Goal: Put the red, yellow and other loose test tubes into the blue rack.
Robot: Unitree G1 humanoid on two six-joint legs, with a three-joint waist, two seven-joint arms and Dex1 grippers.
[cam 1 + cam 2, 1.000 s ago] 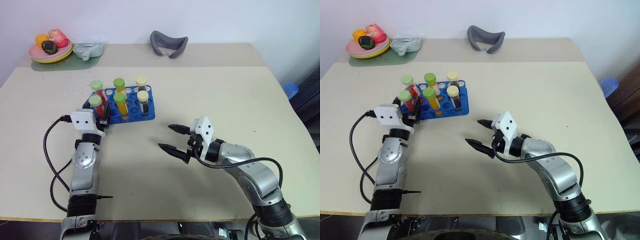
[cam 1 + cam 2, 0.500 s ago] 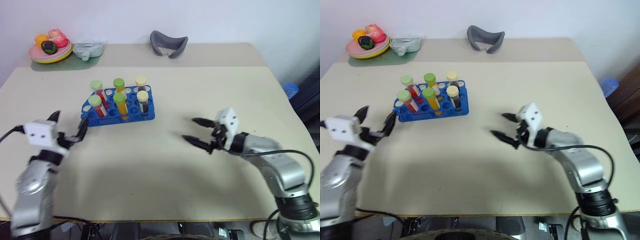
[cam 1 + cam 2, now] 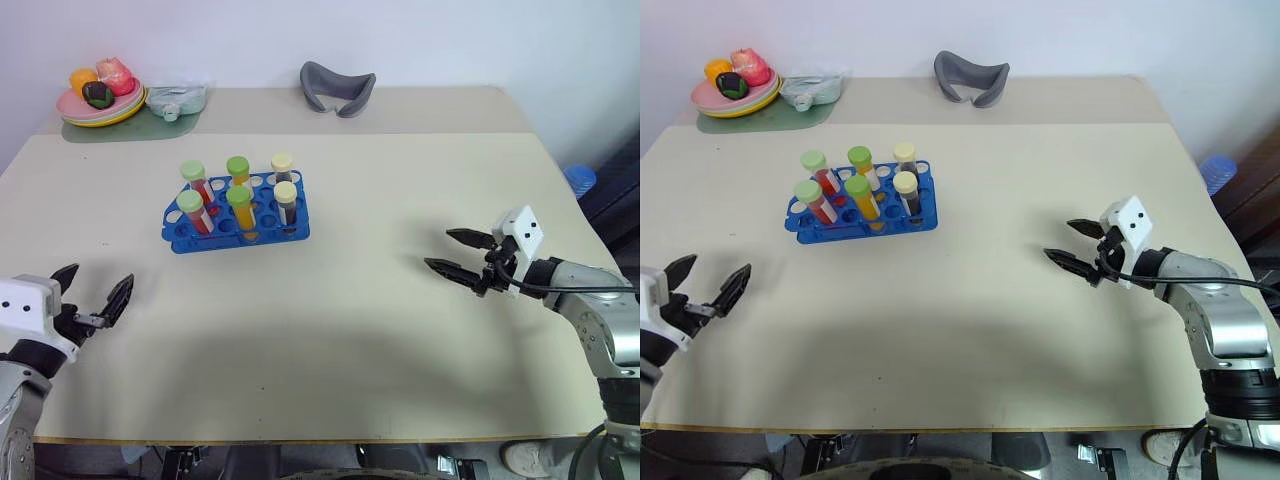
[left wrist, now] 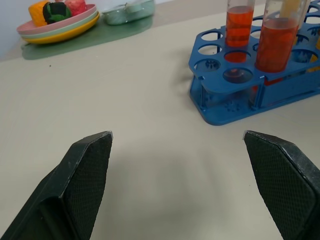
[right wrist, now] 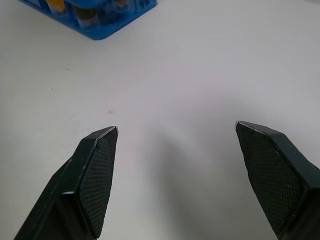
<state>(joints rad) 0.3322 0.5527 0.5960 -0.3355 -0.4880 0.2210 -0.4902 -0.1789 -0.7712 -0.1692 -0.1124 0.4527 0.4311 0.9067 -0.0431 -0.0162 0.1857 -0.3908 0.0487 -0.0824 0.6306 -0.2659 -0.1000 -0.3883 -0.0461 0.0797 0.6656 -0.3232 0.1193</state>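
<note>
Standing capped in the blue plastic rack, six test tubes sat between both empty, spread-jawed black two-fingered grippers.

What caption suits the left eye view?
Six capped tubes stand in the blue rack; both grippers, left and right, hover open.

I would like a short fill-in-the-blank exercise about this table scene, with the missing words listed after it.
1. The blue rack holds ____ test tubes, all standing upright.
2. Both the left gripper and the right gripper have their fingers ____ and hold nothing.
3. The plate with toy food sits at the far ____ corner of the table.
4. The grey curved object lies ____ the rack, near the wall.

Missing words: six; open; left; behind
</note>
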